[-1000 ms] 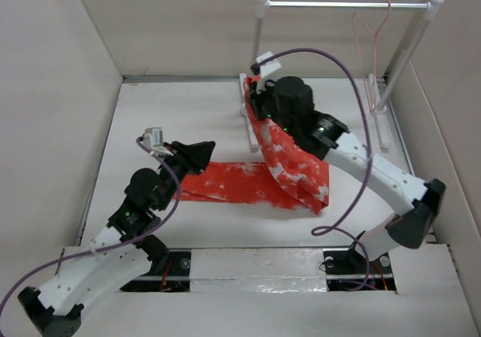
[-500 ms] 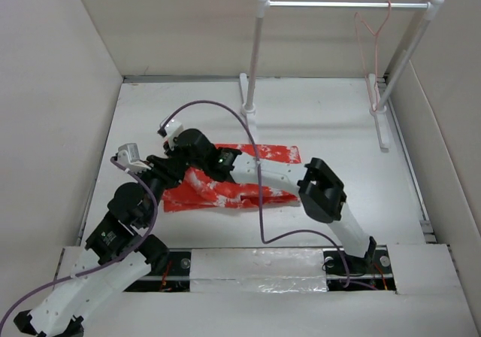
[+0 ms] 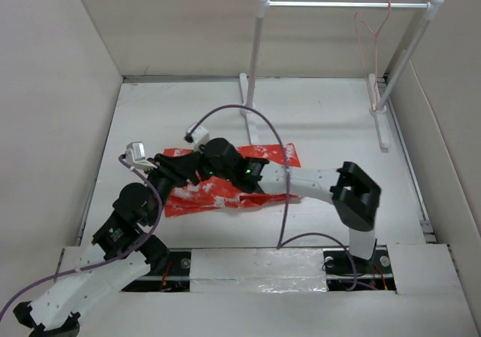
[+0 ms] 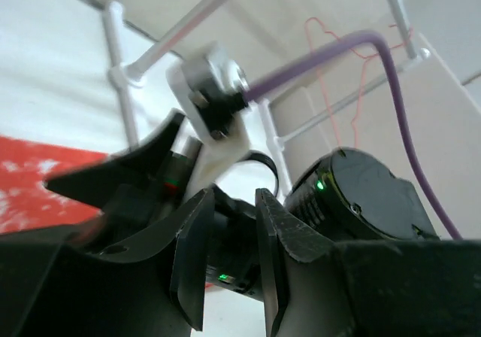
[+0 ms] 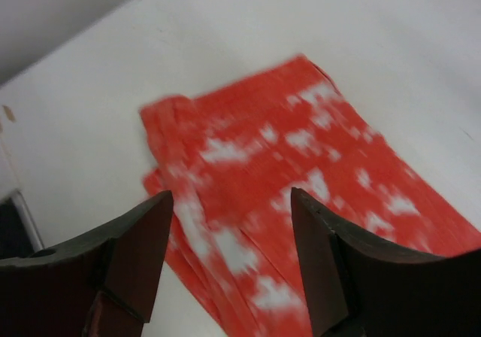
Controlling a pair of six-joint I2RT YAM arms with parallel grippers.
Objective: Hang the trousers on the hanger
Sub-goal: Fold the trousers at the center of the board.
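The trousers (image 3: 225, 192) lie folded flat on the table (image 3: 323, 119), left of centre. In the right wrist view they (image 5: 301, 171) spread just below my right gripper (image 5: 229, 198), which is open and empty over their left end (image 3: 180, 165). My left gripper (image 3: 174, 176) hovers at the same end, facing the right arm's wrist; its jaws (image 4: 234, 194) stand a little apart with nothing between them. A strip of the trousers (image 4: 30, 179) shows at the left of that view. The hanger (image 3: 370, 40) hangs on the rail at the back right and shows in the left wrist view (image 4: 331, 74).
A white rail (image 3: 346, 4) on two posts stands at the back, its left post's foot (image 3: 246, 100) just behind the trousers. Beige walls close in the table on three sides. The right arm's elbow (image 3: 357, 194) and purple cable (image 3: 282, 186) hang over the table's front right.
The right arm swung the trousers down from by the rail's left post to the table and let them go. The left gripper pulled back a little toward the left.
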